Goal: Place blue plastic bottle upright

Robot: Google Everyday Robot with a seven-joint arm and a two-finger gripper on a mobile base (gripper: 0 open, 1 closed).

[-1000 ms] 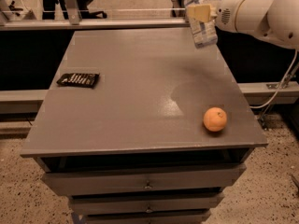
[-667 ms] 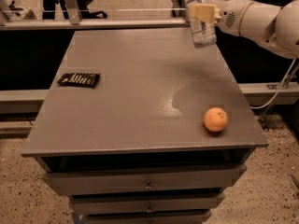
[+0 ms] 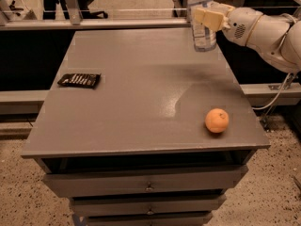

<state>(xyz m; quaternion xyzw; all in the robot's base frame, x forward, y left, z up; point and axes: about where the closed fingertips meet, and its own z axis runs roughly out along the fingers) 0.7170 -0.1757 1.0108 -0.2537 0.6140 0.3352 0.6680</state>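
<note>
The blue plastic bottle [image 3: 202,20] is clear and ribbed with a pale label. It is held upright over the far right of the grey table [image 3: 141,93], its base well above the tabletop; its cap is cut off by the top edge of the view. My gripper [image 3: 207,17] reaches in from the right on a white arm and is shut on the bottle around its middle.
An orange [image 3: 217,120] sits near the table's front right corner. A dark snack packet [image 3: 79,80] lies at the left edge. Drawers run below the tabletop. A rail and chair legs stand behind the table.
My gripper has moved slightly with the bottle, staying at about the same height. The orange and the packet have not moved.
</note>
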